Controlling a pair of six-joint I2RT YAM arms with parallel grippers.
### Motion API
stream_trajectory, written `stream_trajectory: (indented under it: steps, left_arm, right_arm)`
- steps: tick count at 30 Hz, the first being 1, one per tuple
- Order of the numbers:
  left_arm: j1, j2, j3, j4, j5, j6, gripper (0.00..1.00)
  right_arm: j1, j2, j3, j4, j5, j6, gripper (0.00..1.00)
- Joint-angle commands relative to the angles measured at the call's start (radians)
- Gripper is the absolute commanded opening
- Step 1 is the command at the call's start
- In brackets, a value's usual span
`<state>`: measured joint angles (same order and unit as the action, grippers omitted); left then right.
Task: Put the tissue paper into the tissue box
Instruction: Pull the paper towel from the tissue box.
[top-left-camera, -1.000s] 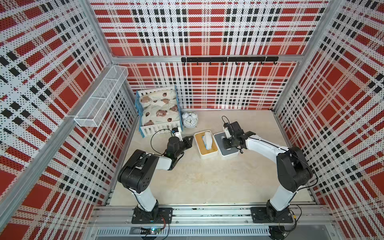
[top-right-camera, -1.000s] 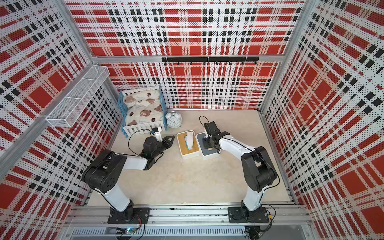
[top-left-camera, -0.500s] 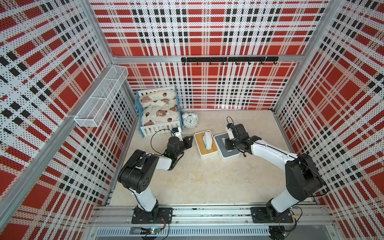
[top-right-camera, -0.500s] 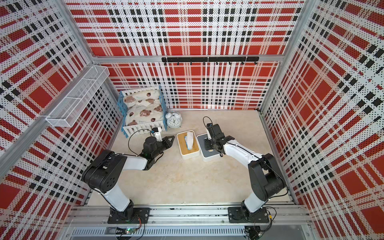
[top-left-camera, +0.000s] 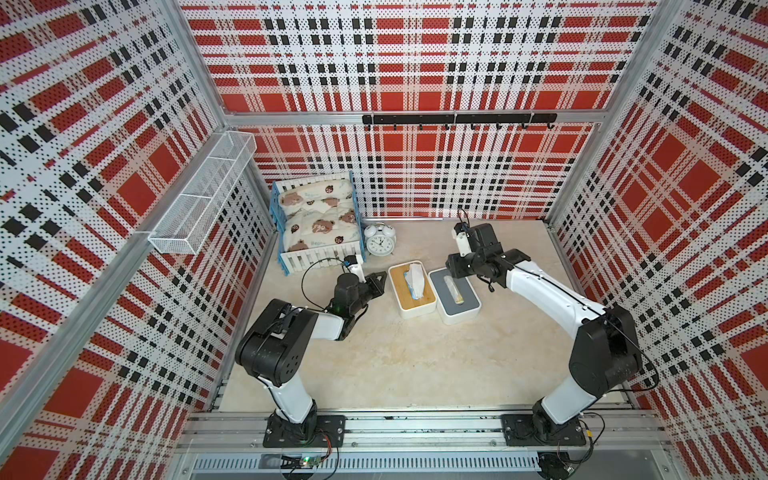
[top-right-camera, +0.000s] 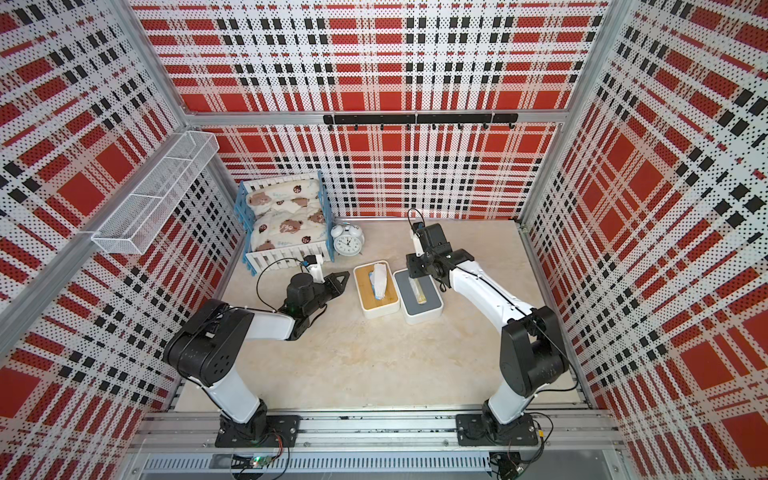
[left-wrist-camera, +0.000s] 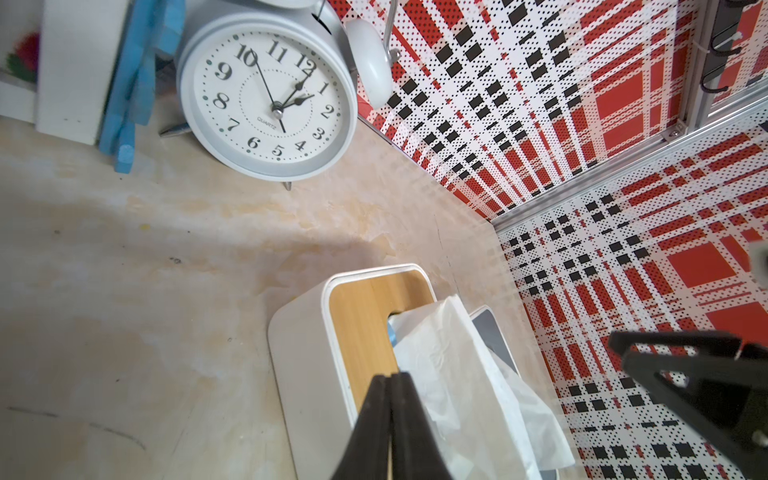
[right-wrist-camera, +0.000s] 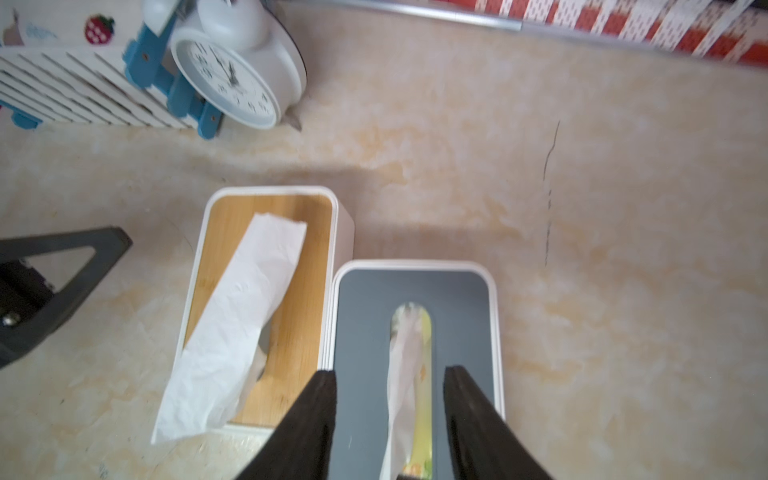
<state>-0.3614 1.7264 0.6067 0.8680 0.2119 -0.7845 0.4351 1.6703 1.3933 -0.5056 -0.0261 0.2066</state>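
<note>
Looking at a top view, the tissue paper (top-left-camera: 452, 288) is tucked in the slot of the grey tissue box (top-left-camera: 469, 309), toward the table (top-left-camera: 415, 365)'s back edge. Right wrist: the right end effector (right-wrist-camera: 389, 372) is spread apart over it, gripping nothing. Left wrist: the left end effector (left-wrist-camera: 390, 376) is pinched closed, empty. Release step, probably; a deeper poke may be needed next.

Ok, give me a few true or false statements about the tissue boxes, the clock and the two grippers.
1. The wooden-lidded box and the grey-lidded box sit side by side. True.
2. The right gripper is clamped on a tissue. False: its jaws stand apart above the grey-lidded box, holding nothing.
3. A tissue sticks out of the wooden-lidded box. True.
4. The alarm clock lies on the grey-lidded box. False: it stands on the table beside the doll bed.
5. The left gripper is shut. True.
</note>
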Motion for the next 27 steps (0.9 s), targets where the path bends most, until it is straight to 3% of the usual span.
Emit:
stream_trajectory:
  steps: [1,7,20,27]
  left_arm:
    - [0.004,0.007,0.007,0.028,0.014,0.007,0.09]
    - [0.006,0.009,0.007,0.028,0.017,0.007,0.09]
    - [0.001,0.018,0.013,0.028,0.025,0.005,0.09]
    - [-0.001,0.030,0.022,0.028,0.033,0.004,0.09]
  right_arm:
    - [-0.010,0.089,0.080,-0.105,-0.022,-0.045,0.51]
    - [-0.011,0.133,0.083,-0.132,-0.052,-0.067,0.51]
    - [0.018,0.183,0.071,-0.191,0.047,-0.101,0.54]
    - [0.036,0.232,0.077,-0.195,0.063,-0.098,0.49]
